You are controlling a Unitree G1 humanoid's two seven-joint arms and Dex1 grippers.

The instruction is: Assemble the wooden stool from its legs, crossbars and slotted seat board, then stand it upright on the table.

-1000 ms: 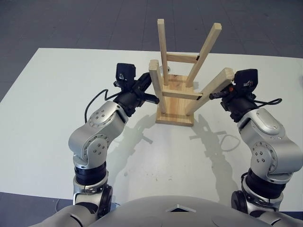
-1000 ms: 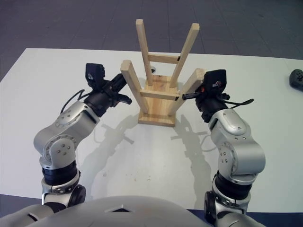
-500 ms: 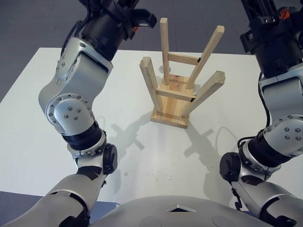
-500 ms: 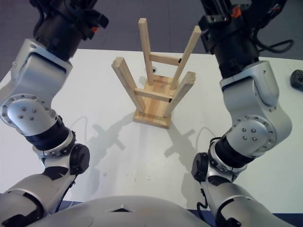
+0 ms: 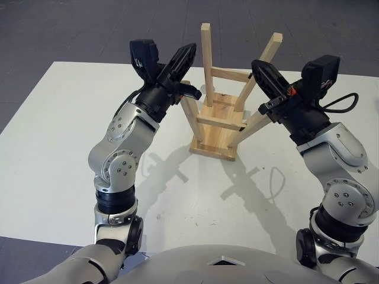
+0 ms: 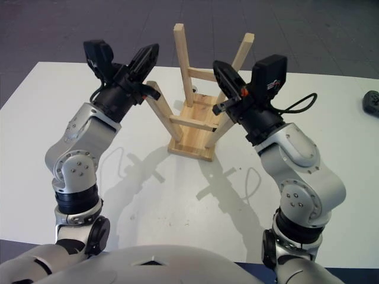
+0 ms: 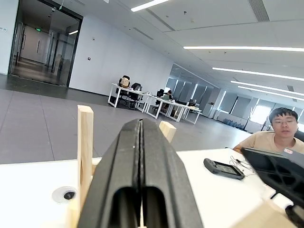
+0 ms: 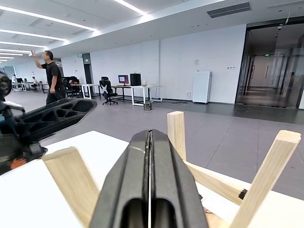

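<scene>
Hiding the near legs' tops, both arms crowd the upturned stool point(image 5: 219, 122) (seat board flat on the white surface point(image 5: 71, 118), legs skyward). Half a second back they towered overhead; now they've dropped, forearms angled inward and up. Left jaws clenched beside the left leg, right jaws clenched by the right, gripping nothing.
</scene>
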